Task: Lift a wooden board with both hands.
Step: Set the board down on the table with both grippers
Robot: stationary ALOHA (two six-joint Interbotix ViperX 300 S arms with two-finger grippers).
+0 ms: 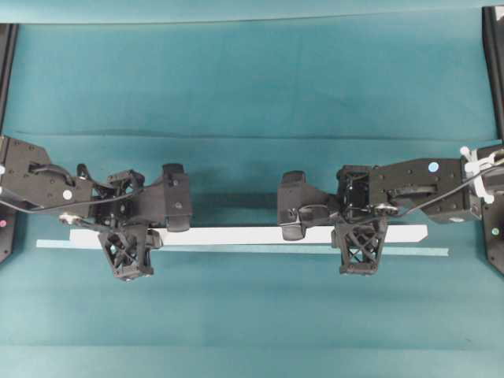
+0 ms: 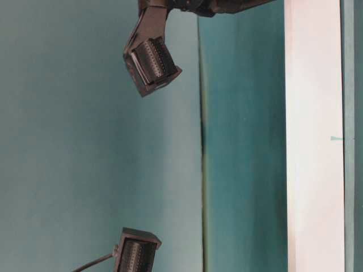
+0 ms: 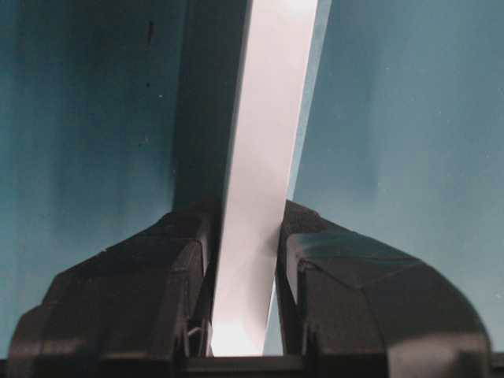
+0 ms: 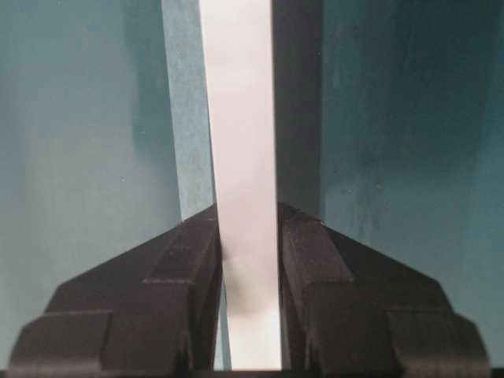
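Observation:
The wooden board [image 1: 236,235] is a long white plank lying left to right, held off the teal cloth, with its dark shadow [image 1: 228,201] behind it. My left gripper [image 1: 128,234] is shut across the board near its left end. My right gripper [image 1: 358,233] is shut across it near the right end. In the left wrist view the black fingers [image 3: 189,260] press both edges of the board [image 3: 276,118], with the gripper [image 3: 246,236] closed on it. The right wrist view shows the same: the gripper [image 4: 248,228] is shut on the board [image 4: 240,118]. The board also shows in the table-level view [image 2: 315,141].
A thin pale teal stripe [image 1: 236,249] lies on the cloth just in front of the board. Black frame posts stand at the far left [image 1: 6,63] and far right [image 1: 494,63]. Two black boxy housings [image 2: 152,65] [image 2: 136,255] hang in the table-level view.

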